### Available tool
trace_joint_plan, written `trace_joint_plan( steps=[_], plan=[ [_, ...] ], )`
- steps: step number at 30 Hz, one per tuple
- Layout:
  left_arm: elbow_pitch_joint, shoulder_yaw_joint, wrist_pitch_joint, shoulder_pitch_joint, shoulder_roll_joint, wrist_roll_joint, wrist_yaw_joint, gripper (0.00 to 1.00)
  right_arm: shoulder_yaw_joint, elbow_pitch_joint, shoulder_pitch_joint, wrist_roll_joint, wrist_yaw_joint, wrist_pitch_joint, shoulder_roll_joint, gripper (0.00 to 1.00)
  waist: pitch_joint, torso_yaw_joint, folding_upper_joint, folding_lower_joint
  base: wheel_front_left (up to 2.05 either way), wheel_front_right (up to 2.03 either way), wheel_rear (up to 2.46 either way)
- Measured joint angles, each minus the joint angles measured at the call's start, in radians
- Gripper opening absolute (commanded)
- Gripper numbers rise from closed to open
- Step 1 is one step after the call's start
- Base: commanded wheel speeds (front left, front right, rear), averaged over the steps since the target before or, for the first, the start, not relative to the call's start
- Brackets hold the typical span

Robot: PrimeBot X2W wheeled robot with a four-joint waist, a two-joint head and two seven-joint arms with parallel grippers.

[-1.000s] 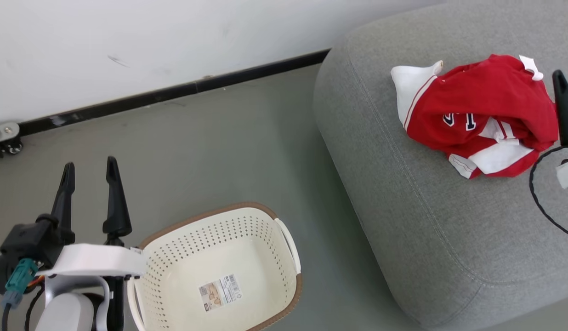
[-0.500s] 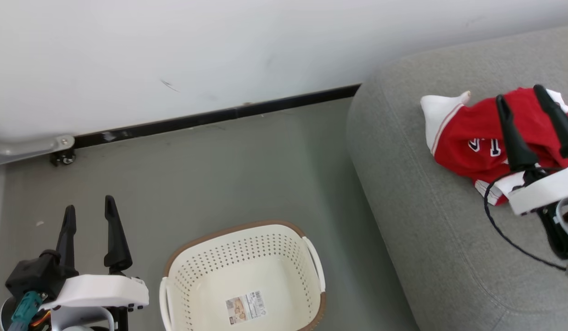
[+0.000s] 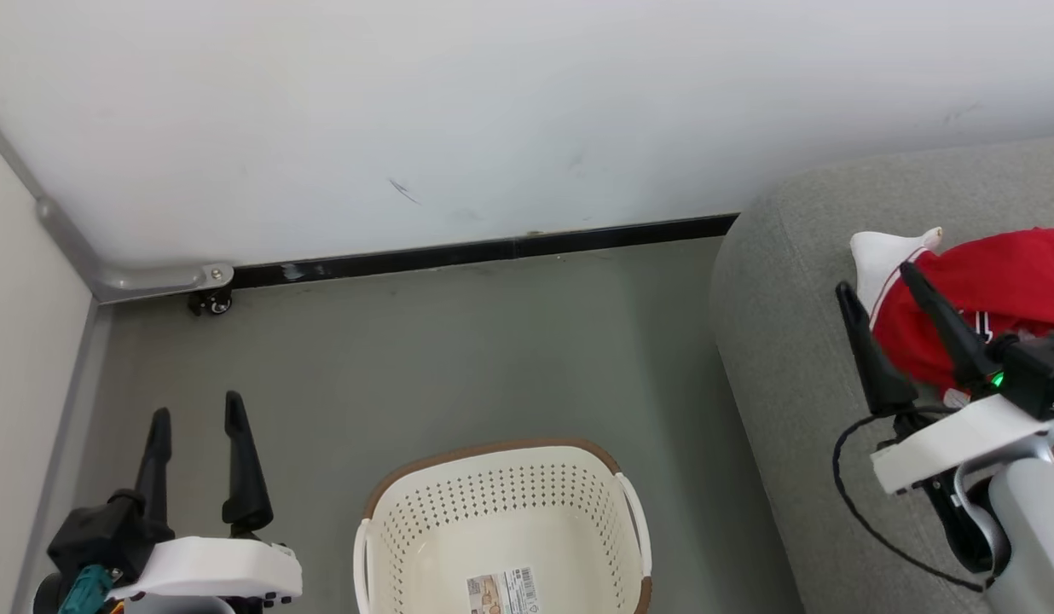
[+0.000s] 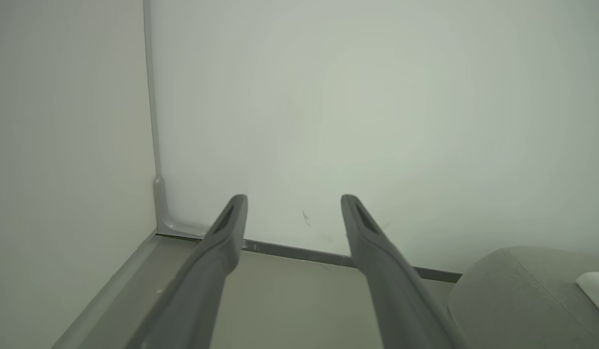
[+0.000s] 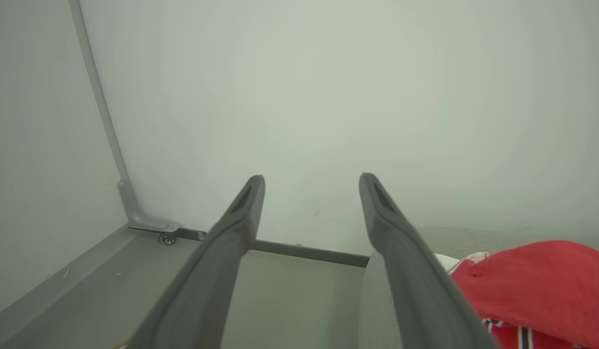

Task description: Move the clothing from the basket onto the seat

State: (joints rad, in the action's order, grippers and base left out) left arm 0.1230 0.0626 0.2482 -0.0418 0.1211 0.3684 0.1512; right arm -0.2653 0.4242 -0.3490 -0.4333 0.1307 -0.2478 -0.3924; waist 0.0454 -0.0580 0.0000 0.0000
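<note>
- Since a second ago, the right gripper (image 3: 874,280) has been moved left across the clothing (image 3: 996,273), from its right side to its left edge. The jaws are spread wide and nothing is held.
- The whole head view has also swung in that time; this is taken as camera motion, not a shift of the things.
- The clothing is seen bunched on the seat (image 3: 783,341), just beyond and right of the right gripper, with one of the fingers (image 3: 945,328) crossing its edge.
- The basket (image 3: 493,449) is found on the floor (image 3: 459,341), well left of the right gripper and just right of the left gripper (image 3: 196,405). Only a label (image 3: 503,591) is seen on the part of its bottom that shows.
- The left gripper is held wide open and empty above the floor.
- The transfer is therefore judged done or nearly so.
- The clothing is soft, crumpled red fabric with white trim.
- The seat is grey woven upholstery with rounded edges.
- The basket is rigid cream plastic, with perforated walls and a brown rim.
</note>
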Motion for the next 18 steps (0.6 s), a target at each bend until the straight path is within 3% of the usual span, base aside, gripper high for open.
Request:
trace_joint_plan(
  steps=[18],
  plan=[
    [0.128,0.128,0.000,0.002,-0.026,-0.049,-0.048,1.00,0.089,-0.033,0.182,0.082,0.000,0.029,0.145,1.00,-0.084,0.094,0.0000,0.0000,0.00,0.00,0.00]
  ],
)
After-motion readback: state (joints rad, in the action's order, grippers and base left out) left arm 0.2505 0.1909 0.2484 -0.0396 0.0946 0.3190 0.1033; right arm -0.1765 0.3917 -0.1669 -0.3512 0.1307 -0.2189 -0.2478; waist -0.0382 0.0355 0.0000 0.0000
